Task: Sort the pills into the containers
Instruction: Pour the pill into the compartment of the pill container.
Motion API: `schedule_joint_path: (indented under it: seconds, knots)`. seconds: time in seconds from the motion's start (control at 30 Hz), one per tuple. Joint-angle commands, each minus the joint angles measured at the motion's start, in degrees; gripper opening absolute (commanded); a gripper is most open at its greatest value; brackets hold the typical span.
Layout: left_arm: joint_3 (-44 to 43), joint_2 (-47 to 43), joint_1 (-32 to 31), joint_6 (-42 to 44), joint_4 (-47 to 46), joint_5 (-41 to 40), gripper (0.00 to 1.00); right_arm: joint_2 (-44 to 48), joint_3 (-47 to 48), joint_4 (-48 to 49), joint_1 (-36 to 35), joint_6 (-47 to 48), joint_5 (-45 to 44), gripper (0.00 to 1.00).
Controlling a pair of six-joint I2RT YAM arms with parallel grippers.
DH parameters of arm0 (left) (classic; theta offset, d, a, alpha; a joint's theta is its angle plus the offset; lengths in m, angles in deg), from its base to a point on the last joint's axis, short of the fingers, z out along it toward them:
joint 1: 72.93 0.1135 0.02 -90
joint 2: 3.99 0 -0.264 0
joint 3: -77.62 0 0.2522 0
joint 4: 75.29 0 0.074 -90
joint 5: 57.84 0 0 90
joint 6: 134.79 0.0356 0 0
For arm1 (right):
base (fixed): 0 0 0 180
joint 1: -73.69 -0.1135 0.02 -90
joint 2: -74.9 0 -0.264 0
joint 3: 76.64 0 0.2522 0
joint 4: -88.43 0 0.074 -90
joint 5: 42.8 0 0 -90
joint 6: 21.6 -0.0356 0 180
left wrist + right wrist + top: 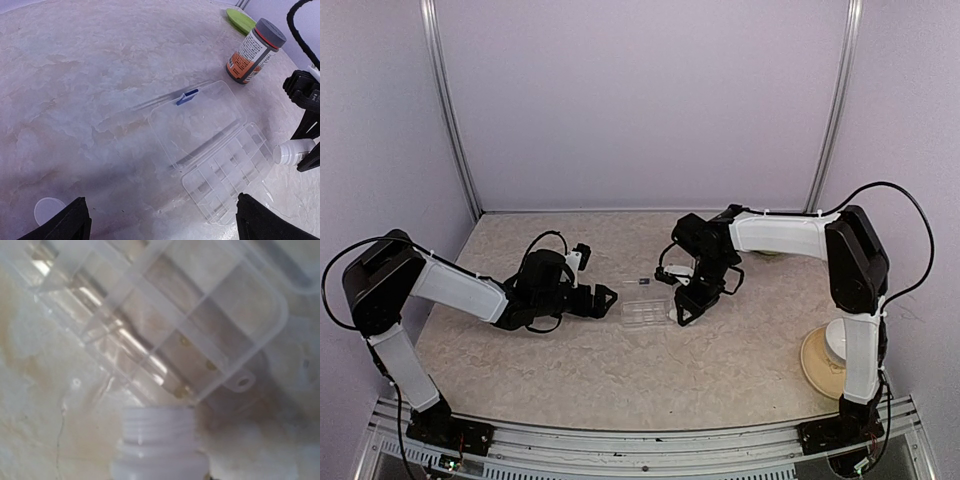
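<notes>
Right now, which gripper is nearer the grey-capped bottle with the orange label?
Right. The right gripper, holding a white bottle, is close by the grey-capped bottle; the left gripper, open, is on the far side of the clear pill box from it.

Top external: high behind the near edge of the table (pixel 520 370), looking down over all of it.
Left wrist: low, near, facing the pill box (pixel 220 165).
Right wrist: closest, over a box corner, white bottle (pixel 159 440) neck below.
Shared: pill box, all views.
</notes>
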Motion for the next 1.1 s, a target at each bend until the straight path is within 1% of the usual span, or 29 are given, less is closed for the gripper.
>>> schedule_joint_path:
  seconds: [0.0, 0.43, 1.07]
  knots:
    - [-0.67, 0.37, -0.37, 0.11, -0.79, 0.74, 0.99, -1.20, 2.05, -2.81, -0.74, -0.16, -0.96, 0.25]
    - [-0.74, 0.42, -0.35, 0.11, -0.79, 0.70, 0.99, -1.86, 2.23, -2.90, -0.74, 0.11, -0.74, 0.26]
    - [-0.76, 0.55, -0.35, 0.31, -0.71, 0.32, 0.99, -0.22, -0.57, 2.80, -0.74, 0.15, 0.18, 0.25]
